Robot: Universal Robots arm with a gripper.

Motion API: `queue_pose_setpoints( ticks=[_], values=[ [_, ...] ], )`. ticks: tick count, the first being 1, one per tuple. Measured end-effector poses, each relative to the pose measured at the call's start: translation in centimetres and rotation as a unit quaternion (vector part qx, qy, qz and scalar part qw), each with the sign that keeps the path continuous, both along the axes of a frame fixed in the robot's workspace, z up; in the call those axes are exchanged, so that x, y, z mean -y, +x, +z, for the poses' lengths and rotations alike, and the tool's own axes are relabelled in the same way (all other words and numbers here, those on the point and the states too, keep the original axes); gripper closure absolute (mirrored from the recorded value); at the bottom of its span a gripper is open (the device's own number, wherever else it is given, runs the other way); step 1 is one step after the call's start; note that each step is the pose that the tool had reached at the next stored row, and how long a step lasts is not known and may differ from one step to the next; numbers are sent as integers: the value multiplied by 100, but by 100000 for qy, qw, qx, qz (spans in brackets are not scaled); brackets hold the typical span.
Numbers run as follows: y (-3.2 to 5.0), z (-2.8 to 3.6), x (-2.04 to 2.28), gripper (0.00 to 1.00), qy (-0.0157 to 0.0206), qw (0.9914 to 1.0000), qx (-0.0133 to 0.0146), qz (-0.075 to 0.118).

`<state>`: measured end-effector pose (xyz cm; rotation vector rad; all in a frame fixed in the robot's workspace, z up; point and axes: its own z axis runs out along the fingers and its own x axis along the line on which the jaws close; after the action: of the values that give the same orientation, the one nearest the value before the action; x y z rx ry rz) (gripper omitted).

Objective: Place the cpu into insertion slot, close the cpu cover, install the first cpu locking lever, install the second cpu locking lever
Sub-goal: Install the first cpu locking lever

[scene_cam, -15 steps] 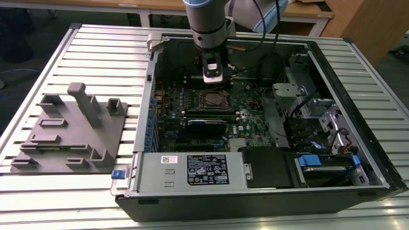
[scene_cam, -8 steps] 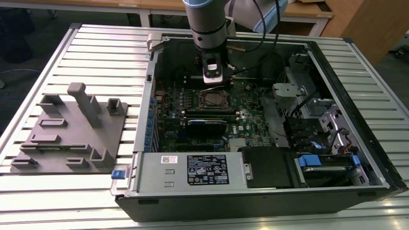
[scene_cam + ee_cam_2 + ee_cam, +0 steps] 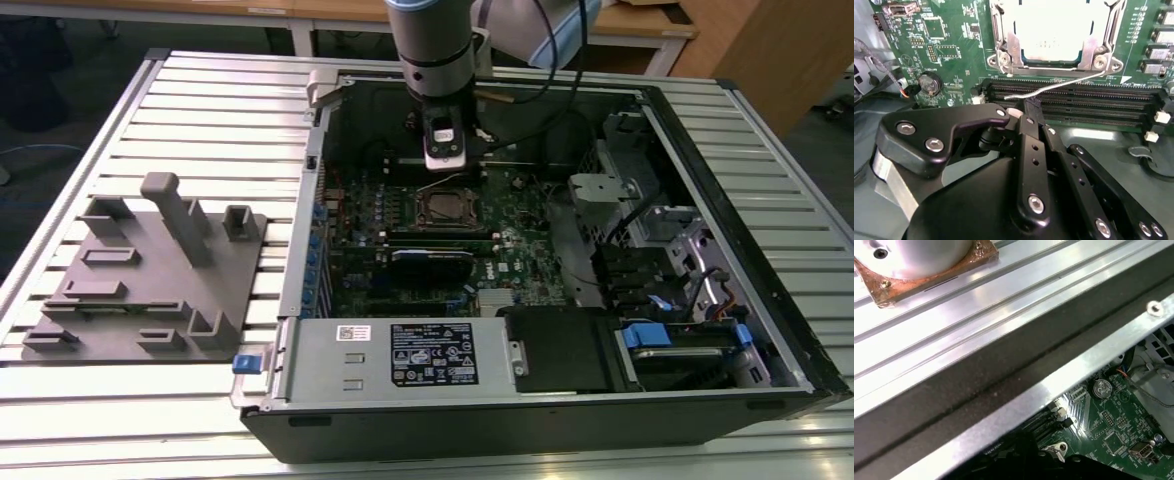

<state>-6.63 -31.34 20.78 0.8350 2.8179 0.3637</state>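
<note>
In the second wrist view the cpu lies in the insertion slot with its silver top showing. The cpu cover lies down flat around it. A thin silver locking lever runs along one side of the slot and its free end juts out over the black memory slots. My gripper is shut, with its black fingertips right at that free end. In the exterior view the gripper hangs just behind the insertion slot inside the open computer case.
The case lies open on a slatted metal table. A grey fixture block with upright pegs stands to the exterior view's left of it. A silver power supply box and drive bays fill the case's near side. Cables cross at the exterior view's right.
</note>
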Motion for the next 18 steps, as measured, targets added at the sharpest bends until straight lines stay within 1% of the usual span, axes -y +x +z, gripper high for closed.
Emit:
queue_pose_setpoints(
  ticks=[3,4,5,6,7,10,15,18],
  values=[
    [0,0,-1,89,50,100000,-4,-7],
    [0,1,0,89,230,100000,-15,2],
    [0,2,1,89,933,99996,-16,4],
    [0,4,1,89,1451,99989,-11,4],
    [0,11,1,89,1613,99987,-20,-1],
    [0,46,1,89,1652,99986,-11,-3],
    [0,142,1,89,1655,99986,-8,0],
    [0,158,1,89,1655,99986,3,3]
  ],
)
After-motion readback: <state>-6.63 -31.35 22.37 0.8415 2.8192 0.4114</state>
